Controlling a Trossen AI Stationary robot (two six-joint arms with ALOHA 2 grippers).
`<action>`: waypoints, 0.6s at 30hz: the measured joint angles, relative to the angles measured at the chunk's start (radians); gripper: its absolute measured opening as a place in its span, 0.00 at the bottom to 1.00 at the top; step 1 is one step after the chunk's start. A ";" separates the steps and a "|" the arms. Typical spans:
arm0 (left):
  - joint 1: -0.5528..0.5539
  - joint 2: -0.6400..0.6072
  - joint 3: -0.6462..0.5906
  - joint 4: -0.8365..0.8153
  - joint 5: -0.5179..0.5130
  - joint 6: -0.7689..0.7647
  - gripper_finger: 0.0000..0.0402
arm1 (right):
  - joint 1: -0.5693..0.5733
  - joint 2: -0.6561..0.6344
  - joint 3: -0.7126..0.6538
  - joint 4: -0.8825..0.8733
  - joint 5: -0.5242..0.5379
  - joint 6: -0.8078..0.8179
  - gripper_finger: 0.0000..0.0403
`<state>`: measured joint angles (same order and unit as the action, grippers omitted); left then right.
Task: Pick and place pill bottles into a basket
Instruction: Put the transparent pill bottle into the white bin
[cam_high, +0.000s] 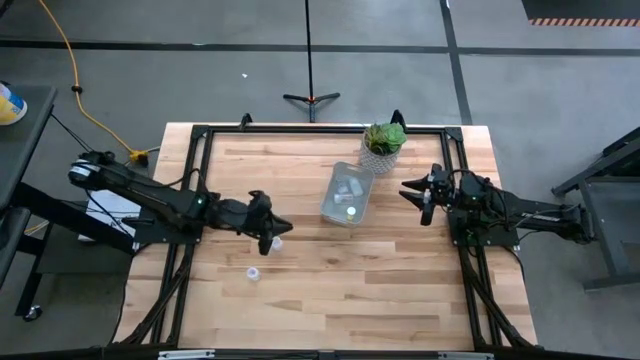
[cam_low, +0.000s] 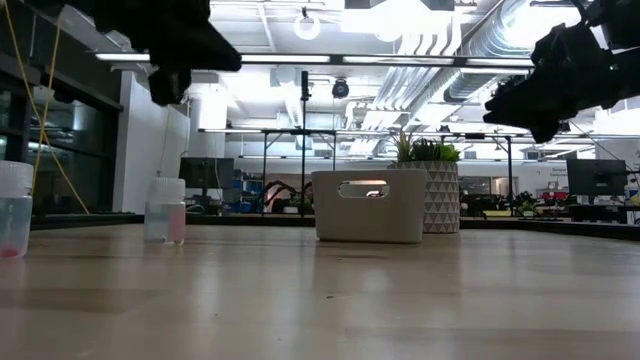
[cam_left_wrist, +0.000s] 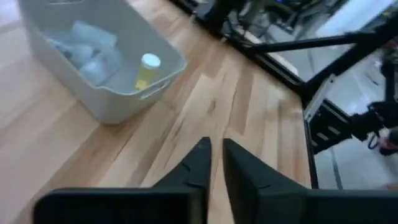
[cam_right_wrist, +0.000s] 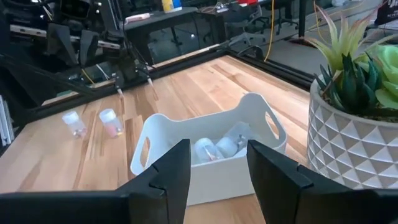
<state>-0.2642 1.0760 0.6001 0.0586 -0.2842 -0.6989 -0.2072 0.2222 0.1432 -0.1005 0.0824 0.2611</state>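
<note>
Hovering left of centre, the left gripper (cam_high: 272, 232) has fingers nearly closed, empty. Two pill bottles (cam_high: 254, 272) wait on the table; the basket (cam_high: 347, 194) holds several. Next: descend, open, grasp. The right gripper (cam_high: 412, 190) waits open beside the basket.

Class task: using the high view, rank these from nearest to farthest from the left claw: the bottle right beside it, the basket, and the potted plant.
Measured from the left claw:
1. Pill bottle, on the table right beside the claw.
2. Basket, mid-table, towards the right arm.
3. Potted plant, behind the basket near the table's far edge.
</note>
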 joint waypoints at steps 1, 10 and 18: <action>0.002 0.003 -0.017 0.040 0.014 0.027 0.22 | 0.000 0.000 0.000 -0.004 0.002 0.000 0.37; 0.002 0.008 -0.028 -0.014 0.004 0.131 0.38 | 0.000 0.000 0.000 -0.037 0.029 0.000 0.37; 0.002 0.009 -0.028 -0.157 0.111 0.183 0.62 | 0.000 0.000 0.000 -0.038 0.059 0.000 0.37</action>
<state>-0.2626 1.0847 0.5716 -0.0985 -0.1735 -0.5155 -0.2070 0.2222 0.1432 -0.1387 0.1413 0.2611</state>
